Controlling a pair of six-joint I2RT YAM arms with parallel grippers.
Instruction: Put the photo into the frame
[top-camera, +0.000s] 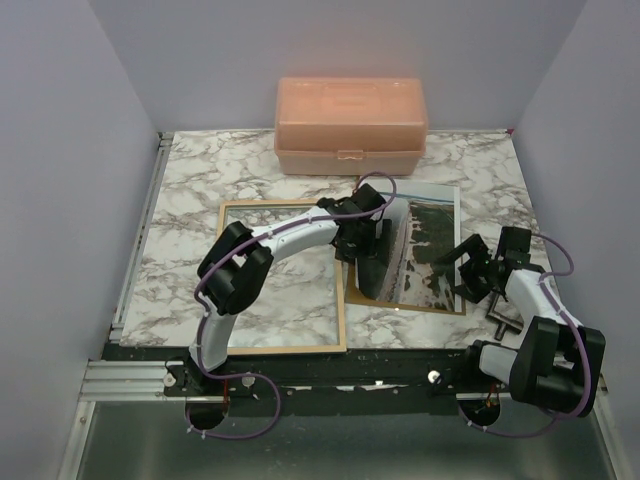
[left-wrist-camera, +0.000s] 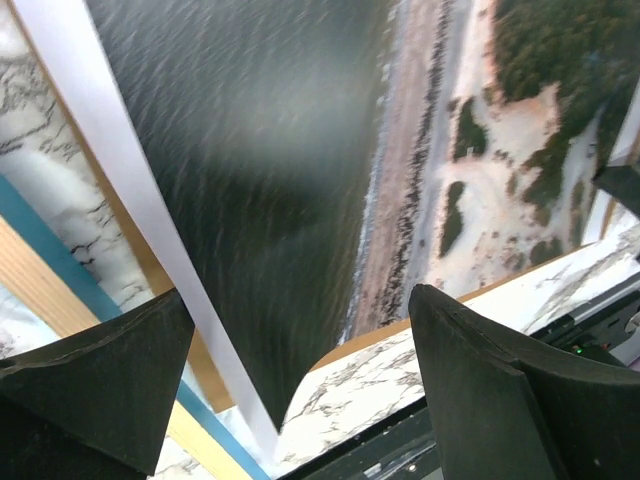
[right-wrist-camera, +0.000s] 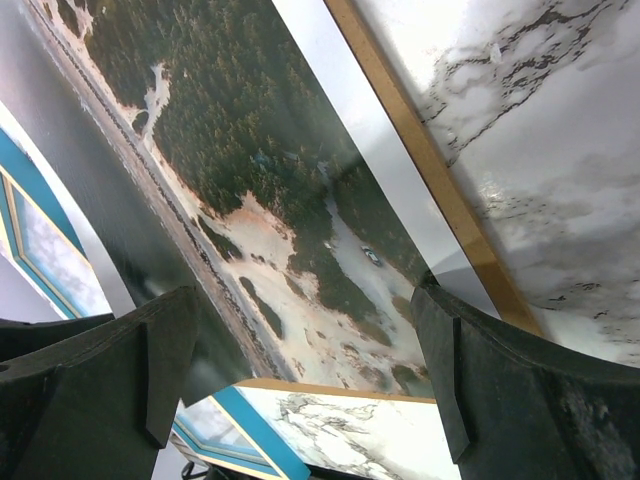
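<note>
The photo (top-camera: 425, 245), a shore scene with a white border, lies face up on a brown backing board (top-camera: 400, 308) right of centre. Its left side curls upward. The frame (top-camera: 283, 349), light wood rim up, lies flat to the left, its right rim next to the board. My left gripper (top-camera: 362, 240) hangs open over the photo's curled left edge. In the left wrist view, the photo (left-wrist-camera: 270, 200) has its near corner between the spread fingers of the left gripper (left-wrist-camera: 300, 295), untouched, with the blue frame edge (left-wrist-camera: 60, 260) alongside. My right gripper (top-camera: 470, 272) is open above the photo (right-wrist-camera: 250, 170).
A peach plastic box (top-camera: 350, 125) with a lid stands at the back of the marble table (top-camera: 200, 170). A metal rail (top-camera: 140, 235) runs along the table's left side. The board's brown edge (right-wrist-camera: 440, 190) and the frame's blue rim (right-wrist-camera: 250, 430) show in the right wrist view.
</note>
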